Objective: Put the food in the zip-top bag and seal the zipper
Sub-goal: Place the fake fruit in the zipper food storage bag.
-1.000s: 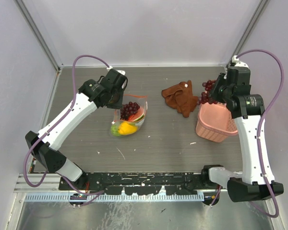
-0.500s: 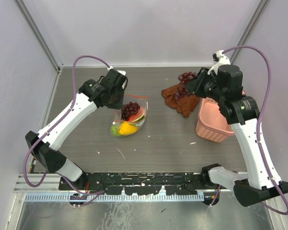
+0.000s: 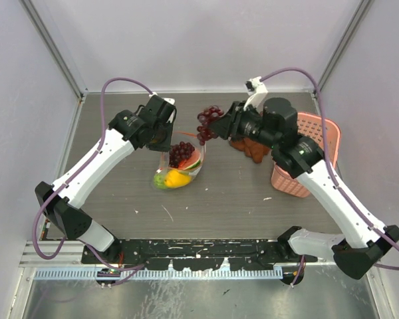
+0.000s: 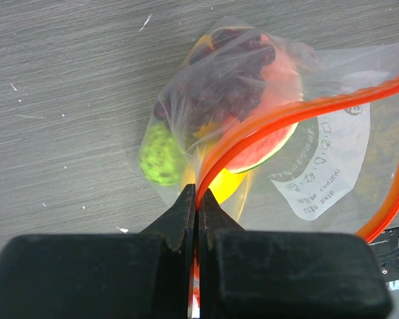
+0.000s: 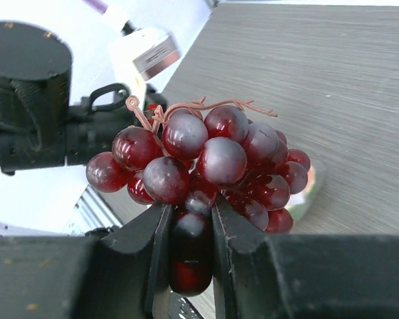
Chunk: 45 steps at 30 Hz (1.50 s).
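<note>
The clear zip-top bag (image 3: 179, 166) lies mid-table and holds a lime-green ball (image 4: 161, 155), a yellow-orange fruit (image 4: 227, 183), a red-pink slice (image 4: 279, 100) and a dark grape bunch (image 4: 219, 93). My left gripper (image 3: 163, 147) is shut on the bag's orange-red zipper strip (image 4: 266, 126) and holds the mouth up; its jaws (image 4: 198, 206) pinch the strip. My right gripper (image 3: 216, 127) is shut on a second dark purple grape bunch (image 3: 207, 123), held in the air just right of and above the bag. In the right wrist view the bunch (image 5: 206, 166) fills the middle.
A pink lattice basket (image 3: 304, 159) stands at the right. A brown cloth (image 3: 251, 147) lies beside it, partly under my right arm. Grey walls enclose the table on three sides.
My right arm has carried the grape bunch leftward from over the basket, past the brown cloth, to beside the bag. The left arm and the bag have not moved.
</note>
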Motion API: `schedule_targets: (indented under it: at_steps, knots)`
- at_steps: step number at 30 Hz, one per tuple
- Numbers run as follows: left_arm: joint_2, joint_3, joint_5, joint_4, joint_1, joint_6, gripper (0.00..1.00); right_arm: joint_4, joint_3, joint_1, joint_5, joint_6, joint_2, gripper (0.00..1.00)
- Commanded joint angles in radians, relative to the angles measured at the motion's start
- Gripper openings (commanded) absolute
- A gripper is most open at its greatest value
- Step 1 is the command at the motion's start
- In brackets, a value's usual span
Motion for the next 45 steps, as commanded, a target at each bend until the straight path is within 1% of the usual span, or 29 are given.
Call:
schedule_targets:
  at_steps: [1, 4, 8, 15, 24, 28, 32, 33, 35, 38, 42, 43, 45]
  knots:
    - [-0.038, 0.0, 0.021, 0.035, 0.006, -0.001, 0.0, 0.247, -0.032, 0.09, -0.03, 0.0, 0.021, 0.0]
    - [-0.039, -0.001, 0.024, 0.036, 0.007, -0.003, 0.0, 0.328, -0.071, 0.144, -0.027, 0.003, 0.041, 0.0]
    - [-0.042, -0.002, 0.028, 0.038, 0.007, -0.003, 0.0, 0.374, -0.109, 0.185, -0.021, 0.008, 0.072, 0.0]
    - [-0.042, -0.003, 0.036, 0.041, 0.008, -0.006, 0.0, 0.484, -0.231, 0.211, -0.009, 0.079, 0.106, 0.0]
    - [-0.04, -0.003, 0.042, 0.042, 0.007, -0.008, 0.0, 0.578, -0.323, 0.274, 0.027, 0.156, 0.16, 0.0]
    - [-0.046, -0.004, 0.038, 0.041, 0.008, -0.008, 0.0, 0.581, -0.33, 0.277, 0.049, 0.176, 0.201, 0.0]
    - [-0.05, -0.006, 0.037, 0.042, 0.008, -0.008, 0.0, 0.544, -0.323, 0.276, 0.108, 0.194, 0.227, 0.01]
    - [-0.051, -0.006, 0.038, 0.044, 0.007, -0.008, 0.0, 0.533, -0.318, 0.276, 0.118, 0.201, 0.233, 0.03]
    - [-0.052, -0.006, 0.042, 0.044, 0.007, -0.008, 0.0, 0.498, -0.296, 0.277, 0.136, 0.215, 0.25, 0.11]
    - [-0.055, -0.009, 0.042, 0.043, 0.008, -0.006, 0.0, 0.432, -0.252, 0.277, 0.161, 0.219, 0.273, 0.26]
    - [-0.06, -0.008, 0.039, 0.045, 0.007, -0.005, 0.0, 0.325, -0.2, 0.277, 0.229, 0.203, 0.265, 0.46]
    - [-0.061, -0.008, 0.039, 0.046, 0.007, -0.006, 0.0, 0.306, -0.187, 0.276, 0.232, 0.196, 0.26, 0.54]
    - [-0.061, -0.008, 0.042, 0.047, 0.008, -0.006, 0.0, 0.255, -0.154, 0.277, 0.233, 0.175, 0.256, 0.64]
